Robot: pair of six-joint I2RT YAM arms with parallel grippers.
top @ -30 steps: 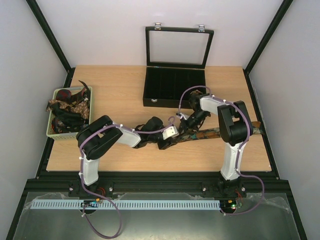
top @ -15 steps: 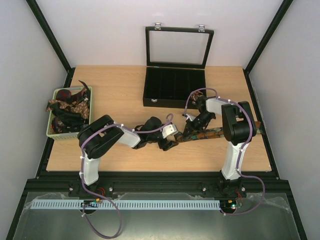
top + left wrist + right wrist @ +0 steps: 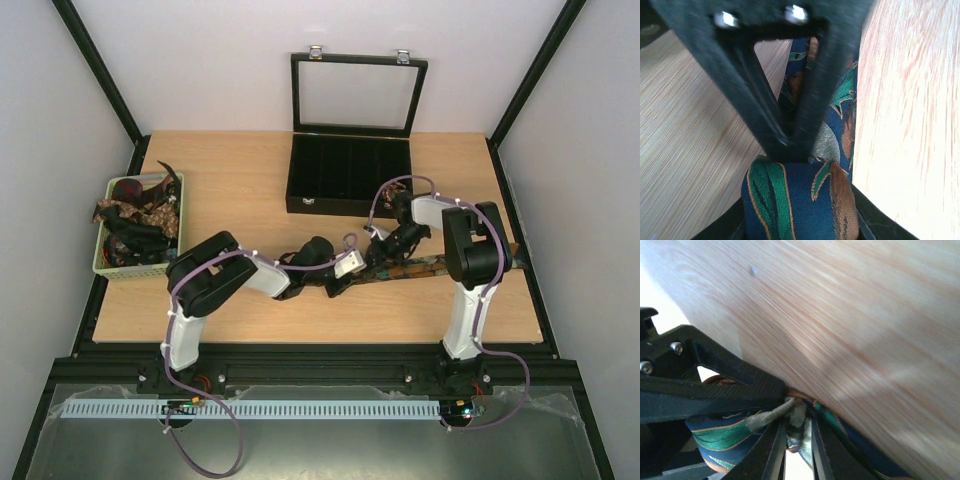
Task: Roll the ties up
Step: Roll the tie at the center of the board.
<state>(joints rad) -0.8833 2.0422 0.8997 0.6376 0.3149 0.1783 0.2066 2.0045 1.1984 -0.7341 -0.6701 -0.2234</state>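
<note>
1. Where the fingers of the left gripper show at the bottom corners of the left wrist view, the rolled end of a tie is held between them, so they are set narrow on the roll.
2. Just past the roll, at the top of that view, a dark finger of the right gripper is seen over the flat part of the tie.
3. At the bottom of the right wrist view, the right fingers are seen close together, with a small fold of the tie pinched between them.
4. In the top view, both grippers are seen near the middle of the frame, just beside each other.
5. The rest of the tie is laid flat on the table, stretched toward the right edge of the frame.
6. A black box with its lid up is seen at the upper middle.
7. A green basket is seen at the left, and other ties are heaped in it.
</note>
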